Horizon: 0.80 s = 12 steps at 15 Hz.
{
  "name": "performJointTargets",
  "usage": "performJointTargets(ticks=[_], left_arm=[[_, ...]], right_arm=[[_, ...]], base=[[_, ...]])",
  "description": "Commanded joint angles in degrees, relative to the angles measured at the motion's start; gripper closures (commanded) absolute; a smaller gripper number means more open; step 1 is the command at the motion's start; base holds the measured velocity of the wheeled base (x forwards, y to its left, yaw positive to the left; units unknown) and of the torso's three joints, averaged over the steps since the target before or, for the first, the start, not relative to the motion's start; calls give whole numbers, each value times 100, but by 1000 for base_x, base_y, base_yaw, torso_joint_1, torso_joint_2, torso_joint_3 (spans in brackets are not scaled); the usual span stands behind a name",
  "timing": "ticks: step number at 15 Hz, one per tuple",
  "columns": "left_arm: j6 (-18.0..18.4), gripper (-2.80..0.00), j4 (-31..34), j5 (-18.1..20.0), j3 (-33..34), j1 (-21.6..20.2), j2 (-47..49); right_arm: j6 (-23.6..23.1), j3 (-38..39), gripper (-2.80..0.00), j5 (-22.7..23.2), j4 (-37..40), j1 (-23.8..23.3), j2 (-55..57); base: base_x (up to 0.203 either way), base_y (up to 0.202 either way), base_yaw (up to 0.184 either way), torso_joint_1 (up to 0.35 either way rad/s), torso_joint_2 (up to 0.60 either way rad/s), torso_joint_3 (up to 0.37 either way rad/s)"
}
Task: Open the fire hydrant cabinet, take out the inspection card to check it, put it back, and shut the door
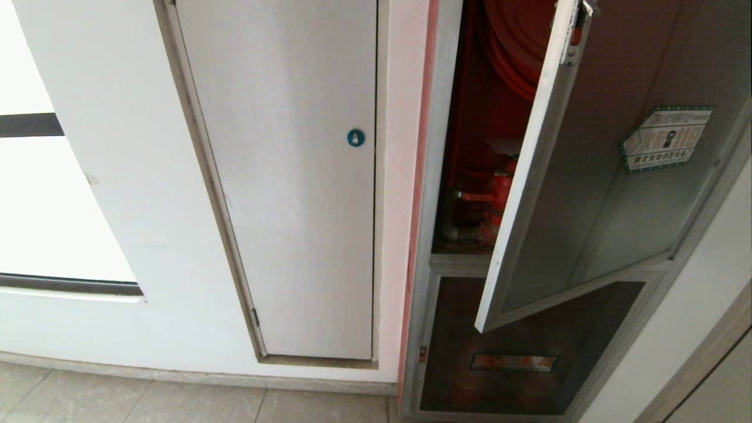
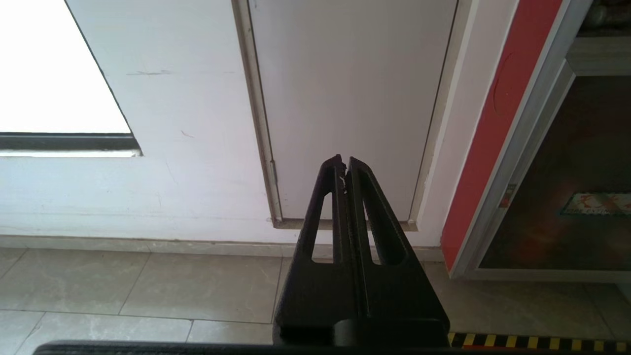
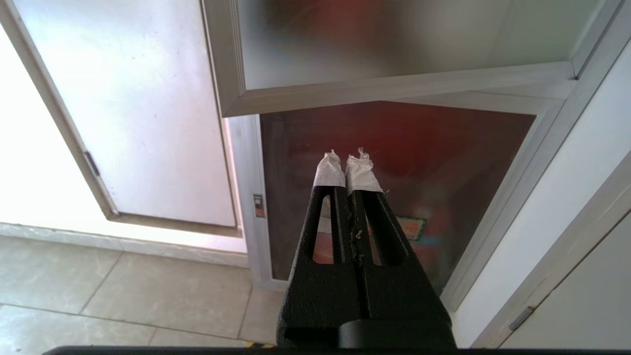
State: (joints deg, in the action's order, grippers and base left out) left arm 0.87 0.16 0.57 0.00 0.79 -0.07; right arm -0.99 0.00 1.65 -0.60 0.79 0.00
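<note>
The fire hydrant cabinet [image 1: 464,176] stands at the right of the head view with the door [image 1: 593,176] swung partly outward on its right-hand hinge side, so the red interior is exposed through the gap along the door's free edge. Inside the gap the coiled red hose [image 1: 511,47] occupies the upper part and the red valve [image 1: 499,194] sits lower, near the shelf. A pale patch shows just above the valve; whether it is the inspection card cannot be told, and no card is held by either gripper. The green-edged hexagonal sticker [image 1: 667,140] remains on the glass. The left gripper [image 2: 344,167] appears only in its wrist view, fingers pressed together and empty, pointing at the base of the plain white door [image 1: 288,176] with the round blue lock [image 1: 355,137], low above the tiled floor [image 2: 148,286]. The right gripper [image 3: 347,165], tips wrapped in white tape, likewise has its fingers together with nothing between them, and points at the lower dark panel [image 3: 394,162] beneath the door's bottom corner. Judged from this layout, either the opening step alone is done or the card is already back; at the least, closing the door remains
</note>
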Motion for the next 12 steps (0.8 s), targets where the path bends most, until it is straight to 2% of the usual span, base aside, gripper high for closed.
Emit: performJointTargets(ticks=[1, 4, 8, 10, 12], left_arm=[[0, 0, 2, -5, 0, 0, 7], [0, 0, 2, -5, 0, 0, 7], [0, 0, 2, -5, 0, 0, 7], [0, 0, 2, 4, 0, 0, 7], [0, 0, 2, -5, 0, 0, 7]], right_arm=[[2, 26, 0, 2, -2, 7, 9], [285, 26, 0, -123, -24, 8, 9], [302, 18, 0, -181, -3, 0, 9], [307, -284, 0, -143, 86, 8, 65], [345, -907, 0, 49, 233, 9, 667]], base=[[0, 0, 0, 0, 0, 0], [0, 0, 0, 0, 0, 0], [0, 0, 0, 0, 0, 0], [0, 0, 0, 0, 0, 0], [0, 0, 0, 0, 0, 0]])
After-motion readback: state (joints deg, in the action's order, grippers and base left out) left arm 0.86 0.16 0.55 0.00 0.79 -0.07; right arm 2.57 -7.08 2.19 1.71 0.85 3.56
